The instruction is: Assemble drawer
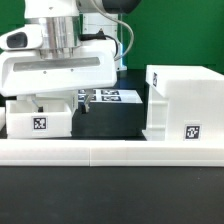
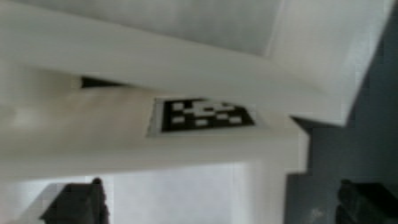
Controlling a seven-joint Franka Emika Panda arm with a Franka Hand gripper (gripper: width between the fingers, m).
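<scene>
A small white tray point(image 1: 40, 120) with a black-and-white tag on its front stands on the exterior view's left, just behind the rail. My gripper point(image 1: 50, 98) hangs straight over it, its fingers reaching down to the tray's top. In the wrist view the gripper point(image 2: 219, 205) is open. Its dark fingertips point(image 2: 75, 203) stand wide apart, with a white tray wall point(image 2: 196, 195) between them and a dark gap beside the other finger. A tagged white face point(image 2: 210, 113) lies beyond. The tall white housing point(image 1: 180, 100) stands on the exterior view's right. A second tray cannot be made out.
A long low white rail point(image 1: 110, 152) runs across the front of the table. The marker board point(image 1: 108, 97) lies flat on the dark table between the tray and the housing. The arm's white body fills the upper left of the exterior view.
</scene>
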